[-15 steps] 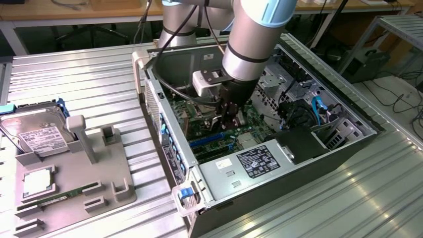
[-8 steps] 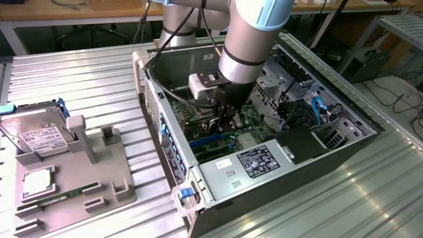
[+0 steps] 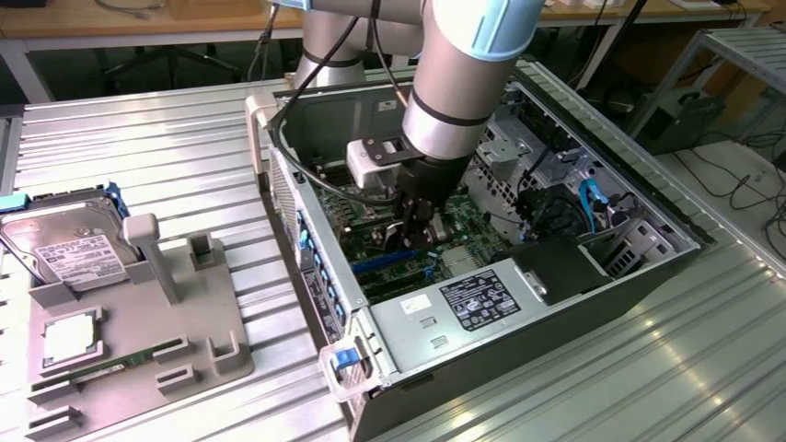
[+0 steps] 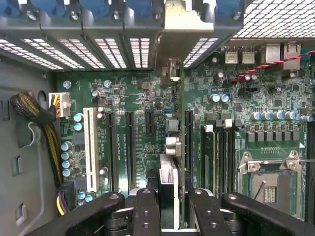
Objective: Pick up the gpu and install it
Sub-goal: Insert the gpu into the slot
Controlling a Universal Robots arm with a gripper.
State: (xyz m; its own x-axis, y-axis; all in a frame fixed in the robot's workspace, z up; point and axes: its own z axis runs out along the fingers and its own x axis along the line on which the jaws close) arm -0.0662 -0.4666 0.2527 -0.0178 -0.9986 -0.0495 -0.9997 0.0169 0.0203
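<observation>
Light in the exterior view was bright and even, apparently from overhead, and the ribbed metal table (image 3: 687, 350) threw back broad pale glare toward the exterior view's left. The inside of the computer case (image 3: 491, 304) sat in softer shade, darkest under the arm (image 3: 461, 83). That picture looked slightly soft, with mild blocky compression. In the wrist view the motherboard (image 4: 133, 142) was evenly lit and fairly sharp, and the black fingers (image 4: 145, 216) nearest the lens were reasonably sharp too. The perforated case wall (image 4: 275, 17) was washed out, perhaps overexposed.
</observation>
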